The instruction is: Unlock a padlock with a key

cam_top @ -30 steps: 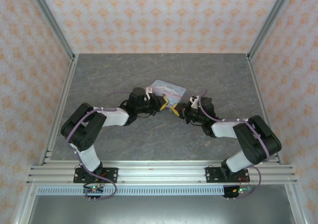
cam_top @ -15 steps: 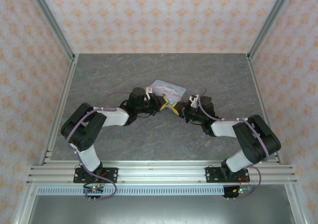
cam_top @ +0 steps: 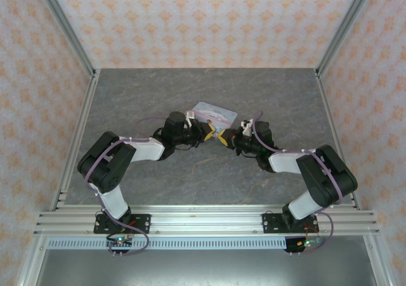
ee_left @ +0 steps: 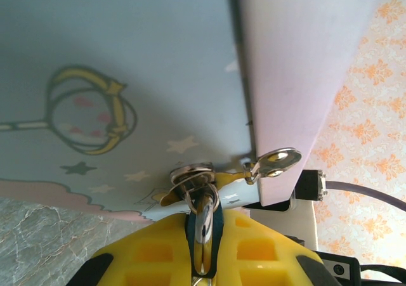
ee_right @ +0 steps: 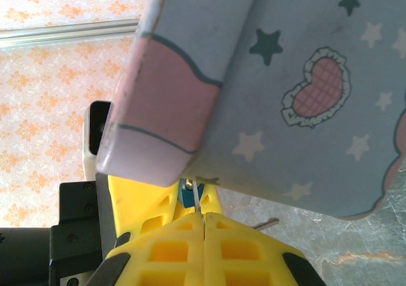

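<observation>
The pastel-blue cartoon tin (cam_top: 214,115) lies mid-table. The dark blue-green padlock (ee_left: 204,232) hangs by its metal shackle from the tin's clasp ring (ee_left: 190,172). My left gripper (ee_left: 204,221) is shut on the lock body. In the right wrist view the thin silvery key (ee_right: 198,205) is pinched edge-on in my right gripper (ee_right: 204,217), and its tip reaches the padlock (ee_right: 186,194) held between the left gripper's yellow fingers (ee_right: 143,200). From above, the left gripper (cam_top: 208,131) and right gripper (cam_top: 223,137) meet tip to tip at the tin's near edge.
The tin (ee_right: 285,77) looms just above both sets of fingers. A small thin metal piece (ee_right: 268,223) lies on the grey table beside the right fingers. Aluminium posts and patterned walls ring the table (cam_top: 158,89).
The right gripper has crept a little left and forward toward the left gripper, closing the gap at the padlock. The left arm and the tin hold still.
</observation>
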